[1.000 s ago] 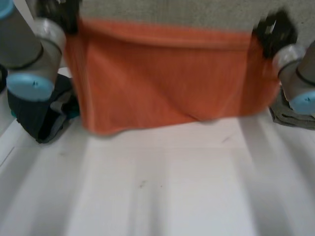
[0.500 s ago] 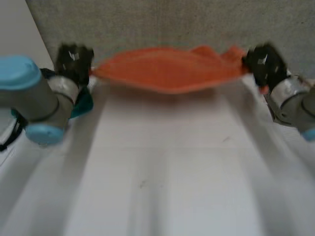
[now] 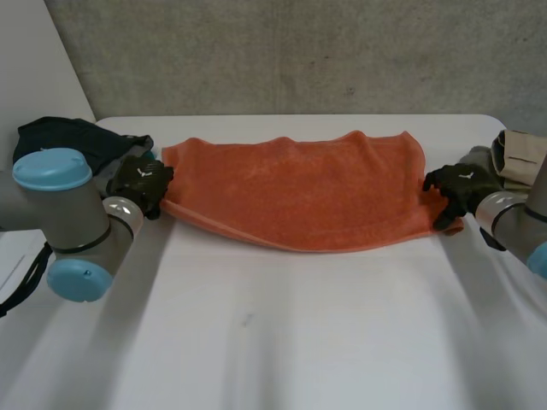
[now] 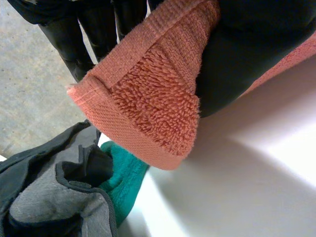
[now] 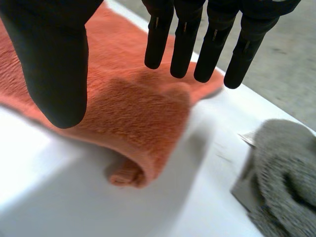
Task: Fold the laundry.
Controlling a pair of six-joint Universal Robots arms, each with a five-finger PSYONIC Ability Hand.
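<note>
An orange towel lies spread across the far half of the white table, its near edge curving toward me. My left hand is at the towel's left corner. In the left wrist view the thumb pinches that corner against the fingers. My right hand is at the towel's right edge. In its own wrist view the fingers are straight and spread from the thumb, above the folded-over corner, which rests loose on the table.
A pile of dark clothes with a teal piece and a grey garment lies beside my left hand. Grey and beige clothes sit at the table's right edge, close to my right hand. A concrete wall rises behind.
The towel hung in the air between both hands; it has been swung away from me and laid on the table. The right hand has opened and let its corner go.
</note>
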